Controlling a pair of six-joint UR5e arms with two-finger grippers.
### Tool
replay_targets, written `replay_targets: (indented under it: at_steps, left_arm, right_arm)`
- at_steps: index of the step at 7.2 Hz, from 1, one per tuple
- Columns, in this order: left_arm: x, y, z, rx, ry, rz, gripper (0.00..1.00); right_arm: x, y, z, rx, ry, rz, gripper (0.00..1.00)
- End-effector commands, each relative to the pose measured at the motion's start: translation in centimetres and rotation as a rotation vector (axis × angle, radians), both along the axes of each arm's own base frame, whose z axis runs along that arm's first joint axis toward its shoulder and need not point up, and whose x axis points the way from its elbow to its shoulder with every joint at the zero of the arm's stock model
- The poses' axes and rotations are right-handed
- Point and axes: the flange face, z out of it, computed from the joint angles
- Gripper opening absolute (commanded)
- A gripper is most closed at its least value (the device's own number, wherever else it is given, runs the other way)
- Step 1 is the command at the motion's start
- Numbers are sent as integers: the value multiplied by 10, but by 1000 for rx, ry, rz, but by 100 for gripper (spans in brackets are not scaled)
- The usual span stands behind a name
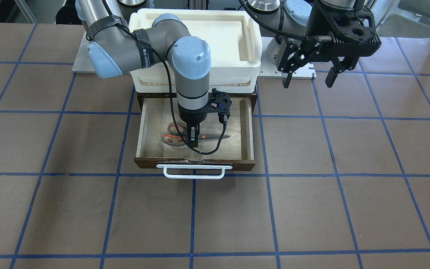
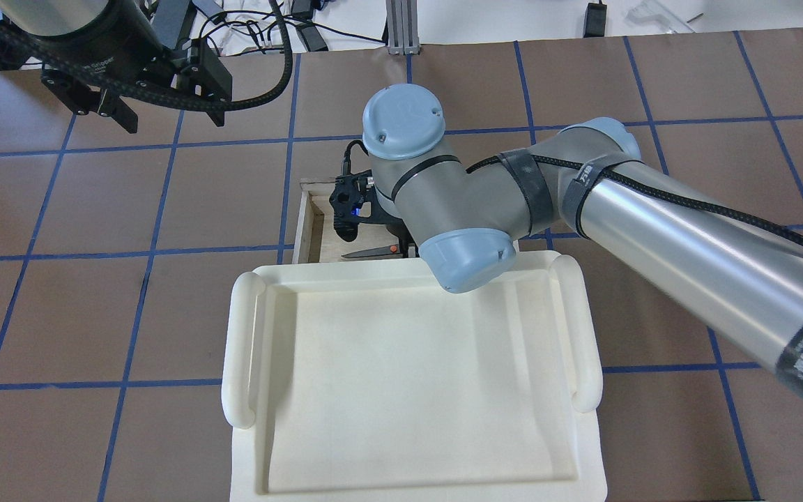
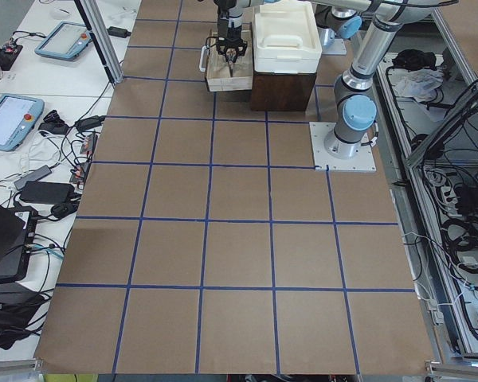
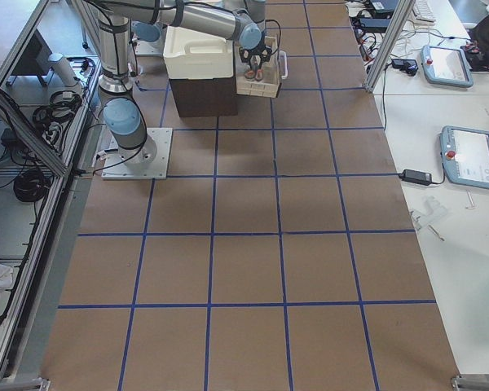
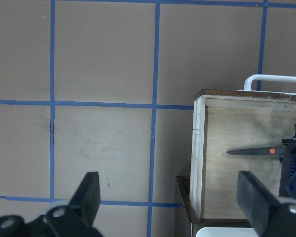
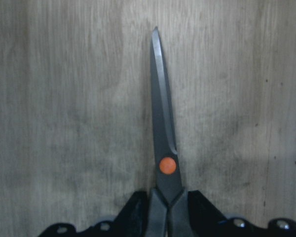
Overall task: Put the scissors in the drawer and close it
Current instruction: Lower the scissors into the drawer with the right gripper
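Note:
The scissors (image 1: 175, 139) are inside the open drawer (image 1: 250, 127), grey and orange handles toward the robot's right, blades (image 1: 215, 137) toward its left. My right gripper (image 1: 193, 140) reaches straight down into the drawer and is shut on the scissors just behind the red pivot (image 6: 167, 166). The scissors (image 6: 160, 123) sit on or just above the plywood floor; I cannot tell which. My left gripper (image 1: 308, 80) is open and empty, high above the table beside the drawer (image 5: 227, 182). The scissors also show in the left wrist view (image 5: 256, 151).
The drawer's white bar handle (image 1: 194, 172) faces away from the robot. A white plastic tray (image 2: 401, 390) sits on top of the dark brown cabinet (image 3: 283, 87) above the drawer. Brown table surface with blue tape lines lies all around.

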Motion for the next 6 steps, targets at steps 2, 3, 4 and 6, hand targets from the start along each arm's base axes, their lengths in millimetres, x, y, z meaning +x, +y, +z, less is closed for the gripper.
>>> replay_targets:
  at_steps: [2,3,4,6]
  left_arm:
    - [-1,1,0,2,-2,-3,100]
    - [-1,0,0,0,-1,-3,100]
    - [-1,0,-1,3,-1,-3,100]
    - [-2,0,-2,5,2,-3,100]
  right_arm:
    - [3,-1,-8,12,1,-28,35]
    - [3,-2,-8,9,-1,-33,73]
    - [2,-3,0,0,-6,-37,95]
    - [0,3,29,-39,-24,-30,100]
